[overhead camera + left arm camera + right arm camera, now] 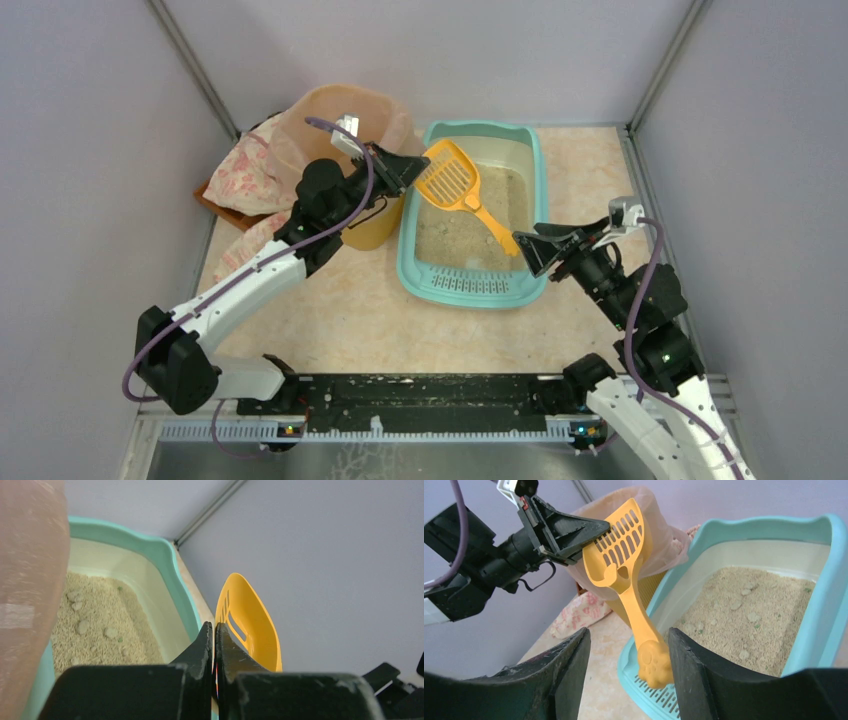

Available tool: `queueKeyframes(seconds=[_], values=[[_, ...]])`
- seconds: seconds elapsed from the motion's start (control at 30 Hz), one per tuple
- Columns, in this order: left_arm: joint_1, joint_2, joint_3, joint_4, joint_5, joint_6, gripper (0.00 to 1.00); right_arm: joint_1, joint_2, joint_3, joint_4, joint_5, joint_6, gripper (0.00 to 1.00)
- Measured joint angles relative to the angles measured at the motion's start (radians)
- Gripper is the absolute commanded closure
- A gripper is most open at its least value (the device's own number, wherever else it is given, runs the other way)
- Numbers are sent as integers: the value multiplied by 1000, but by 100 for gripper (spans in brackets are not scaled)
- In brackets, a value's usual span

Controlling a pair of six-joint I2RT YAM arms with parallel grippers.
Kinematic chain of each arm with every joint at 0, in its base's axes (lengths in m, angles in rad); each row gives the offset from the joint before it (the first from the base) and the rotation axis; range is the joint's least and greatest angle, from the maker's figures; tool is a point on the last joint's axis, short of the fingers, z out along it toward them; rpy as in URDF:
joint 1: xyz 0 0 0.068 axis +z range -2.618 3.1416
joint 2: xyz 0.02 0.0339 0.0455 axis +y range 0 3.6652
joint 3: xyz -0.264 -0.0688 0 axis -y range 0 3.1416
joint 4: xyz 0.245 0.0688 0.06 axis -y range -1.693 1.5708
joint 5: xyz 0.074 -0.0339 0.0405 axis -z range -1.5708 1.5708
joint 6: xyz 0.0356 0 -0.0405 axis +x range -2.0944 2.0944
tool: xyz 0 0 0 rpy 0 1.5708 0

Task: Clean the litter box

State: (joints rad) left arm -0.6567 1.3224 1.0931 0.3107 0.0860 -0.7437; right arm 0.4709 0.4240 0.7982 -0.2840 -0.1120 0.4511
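Where the table (340, 310) meets the left wall, a floral cloth (245, 165) lies against a round yellow bin (385, 228) with a peach liner. Just right of the bin, the left gripper (420, 166) is clamped on the rim of the scoop (452, 180), its fingers (202, 652) closed with only the thin plastic edge between them. The slotted scoop head is held tilted above the left side of the litter box (538, 190), which sits at table centre touching the bin. Beige litter (450, 235) with pale clumps fills the tray; its grille (475, 285) faces the arm bases. The scoop handle slopes down and right, ending in a moulded paw print (654, 661). The right gripper (522, 247) hangs over the near right corner of the litter box, fingers (569, 670) spread wide with the handle end between them; contact cannot be confirmed.
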Motion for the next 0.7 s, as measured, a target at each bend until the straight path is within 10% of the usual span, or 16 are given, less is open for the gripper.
queueKeyframes(seconds=[0.7], values=[[2, -34, -90, 232, -78, -185, 100, -1, 58, -76, 176, -63, 6, 44]])
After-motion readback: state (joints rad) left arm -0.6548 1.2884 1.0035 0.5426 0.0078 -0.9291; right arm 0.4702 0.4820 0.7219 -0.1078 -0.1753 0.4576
